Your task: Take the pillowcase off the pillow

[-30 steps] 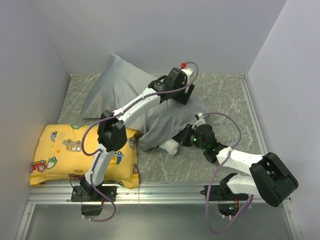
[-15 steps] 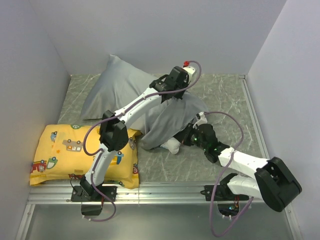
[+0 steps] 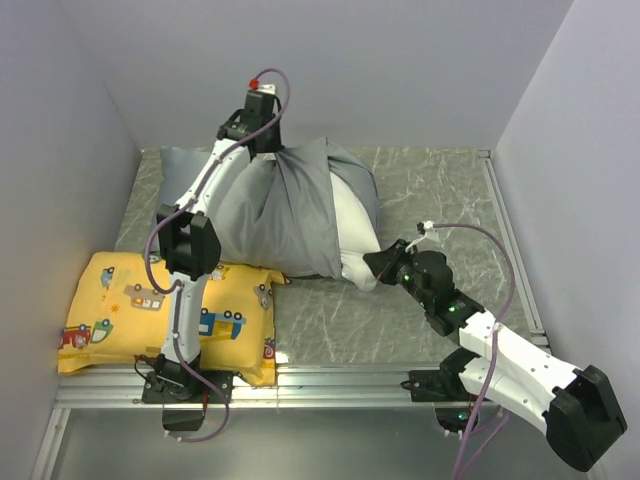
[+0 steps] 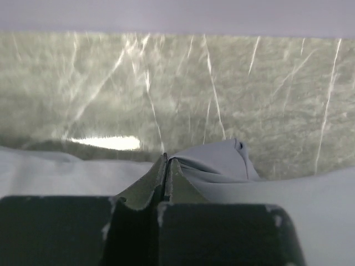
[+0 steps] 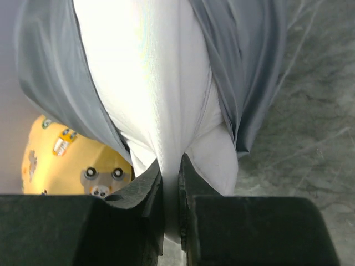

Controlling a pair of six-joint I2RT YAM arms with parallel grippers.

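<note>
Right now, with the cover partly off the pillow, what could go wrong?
The right jaws pinch only a corner of the white pillow, so a hard pull could tug it free. The left jaws hold just a thin fold of the grey pillowcase, which looks slick and may slip out. The pillowcase also appears to touch the yellow cushion and might drag it along.

Most of the pillow (image 3: 355, 215) is buried inside the pillowcase (image 3: 270, 205). The cushion (image 3: 120, 300) is partly covered by that cloth and the left arm (image 3: 178, 320).
</note>
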